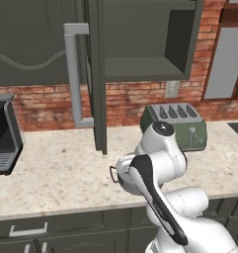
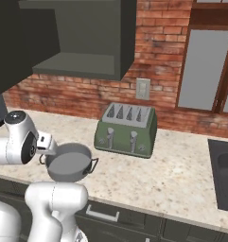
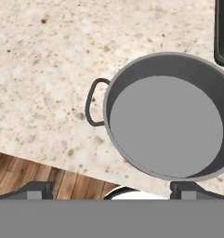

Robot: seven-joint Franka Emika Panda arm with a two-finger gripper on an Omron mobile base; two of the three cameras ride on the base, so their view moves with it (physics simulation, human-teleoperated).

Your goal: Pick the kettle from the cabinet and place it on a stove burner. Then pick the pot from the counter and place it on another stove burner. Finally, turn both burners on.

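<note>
So the gripper (image 3: 111, 188) is hanging right above the near edge of the counter (image 3: 39, 69), looking straight down, and its jaws are spread as wide as they go with nothing between them. You can just see the two dark fingertips (image 3: 36, 188) poking up at the bottom of the hand view, well apart from each other.

Right below the hand sits the pot (image 3: 167, 125), upright on the beige speckled stone close to the front edge. It's round, grey, no lid, nothing inside, and one small loop handle sticks out on the side toward the open counter. The fingertips aren't touching it as far as I can tell; the rim sits between and a bit past them. In the right base view the pot (image 2: 68, 162) is tucked just beside the arm's white wrist, and in the left base view the arm covers most of it so only a loop handle peeks out.

A bit farther back on the counter is the green toaster (image 2: 127, 129), standing against the brick wall (image 2: 158, 47). Above and left of that, the cabinet (image 1: 140, 39) hangs with its door (image 1: 97, 79) swung open, long grey bar handle (image 1: 73, 74) facing out. I see nothing on the part of the shelf that shows.
</note>
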